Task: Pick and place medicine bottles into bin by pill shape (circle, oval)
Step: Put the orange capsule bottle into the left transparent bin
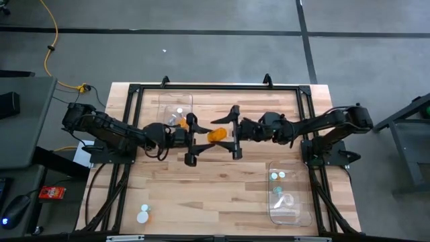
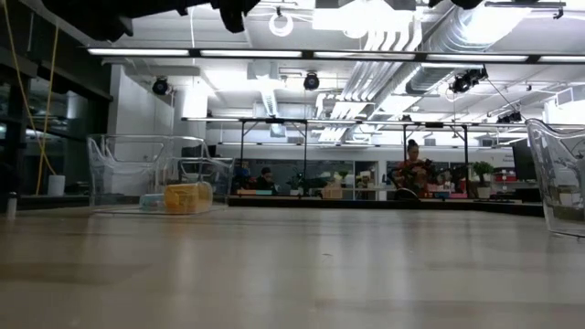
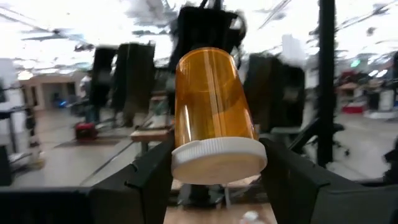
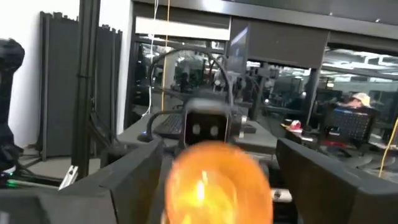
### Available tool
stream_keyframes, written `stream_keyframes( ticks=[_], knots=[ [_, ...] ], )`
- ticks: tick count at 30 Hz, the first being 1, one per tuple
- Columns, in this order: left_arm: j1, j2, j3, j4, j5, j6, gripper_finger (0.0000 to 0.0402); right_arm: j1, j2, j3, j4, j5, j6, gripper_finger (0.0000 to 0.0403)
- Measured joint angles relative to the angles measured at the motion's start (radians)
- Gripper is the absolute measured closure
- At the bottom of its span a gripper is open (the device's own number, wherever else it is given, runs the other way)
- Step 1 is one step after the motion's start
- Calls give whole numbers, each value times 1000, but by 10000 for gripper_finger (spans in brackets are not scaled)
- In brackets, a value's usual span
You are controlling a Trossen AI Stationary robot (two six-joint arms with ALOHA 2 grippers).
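Hanging in mid-air over the middle of the table (image 1: 222, 195), an amber bottle (image 1: 216, 135) sits between the two arms, which meet nose to nose well above the wood. The left gripper (image 3: 214, 180) is clamped on it at the white cap (image 3: 217, 162), fingers pressing either side of the cap's rim, while the right gripper (image 4: 217, 168) stands spread wide around the bottle's rounded base, touching nothing that I can make out. It looks like a handover with the left side now carrying the load. I would judge the bottle light, stiff and smooth plastic, slippery on the body, so the ribbed cap is the safer place to hold. One clear bin (image 1: 176, 107) lies behind the left arm, another clear bin (image 1: 290, 195) near the right front, and loose bottles (image 1: 143, 214) wait at the left front edge.
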Motion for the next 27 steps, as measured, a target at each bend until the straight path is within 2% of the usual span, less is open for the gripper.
stream_keyframes(
  ticks=[7,12,16,21,24,27],
  knots=[
    [10,-44,-3,-154,-175,67,202,0,-116,0,-117,-1,-36,91],
    [50,-146,-3,-415,-235,36,202,0,-206,0,-282,43,-47,91],
    [96,-250,-1,-677,-323,-24,202,1,-235,0,-382,77,-35,91],
    [193,-380,120,-1209,-341,-184,202,-1,-237,0,-488,130,-17,91],
    [255,-384,241,-1552,-340,-270,202,-1,-230,0,-526,146,-14,91],
    [325,-343,362,-1813,-289,-337,202,-1,-221,0,-532,147,-6,91]
  ],
)
